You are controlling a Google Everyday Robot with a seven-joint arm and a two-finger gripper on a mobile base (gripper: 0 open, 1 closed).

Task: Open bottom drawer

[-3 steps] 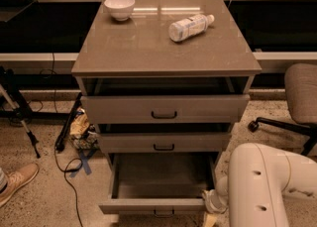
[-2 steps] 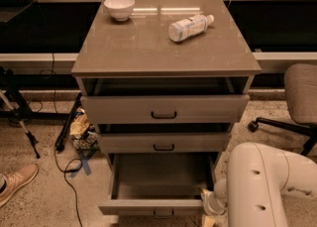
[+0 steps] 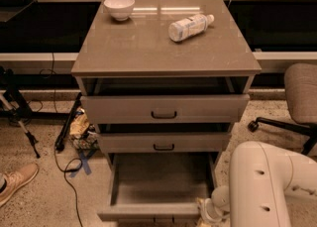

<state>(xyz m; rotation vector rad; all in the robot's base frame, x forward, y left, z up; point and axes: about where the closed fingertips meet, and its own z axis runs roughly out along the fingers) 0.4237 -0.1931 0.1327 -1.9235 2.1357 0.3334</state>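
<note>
1. Some things have moved since a second ago: the bottom drawer (image 3: 153, 212) has come a little further out, and the arm (image 3: 262, 186) and the gripper (image 3: 204, 214) have shifted.
2. The drawer stands well out from the foot of the cabinet (image 3: 163, 47), its front panel at the lower edge of view. By my reading the task is all but done.
3. Handling, as I judge it: a stiff box on runners, likely light, sliding straight out from the cabinet and not to be twisted sideways. The proper hold is the small handle at the panel's middle, which I cannot clearly make out here.
4. The gripper is low at the cabinet's front right, at or just beside the panel's right end, so right of the panel's middle. It is apart, but whether it is closing or clamped on the panel I cannot tell.
</note>
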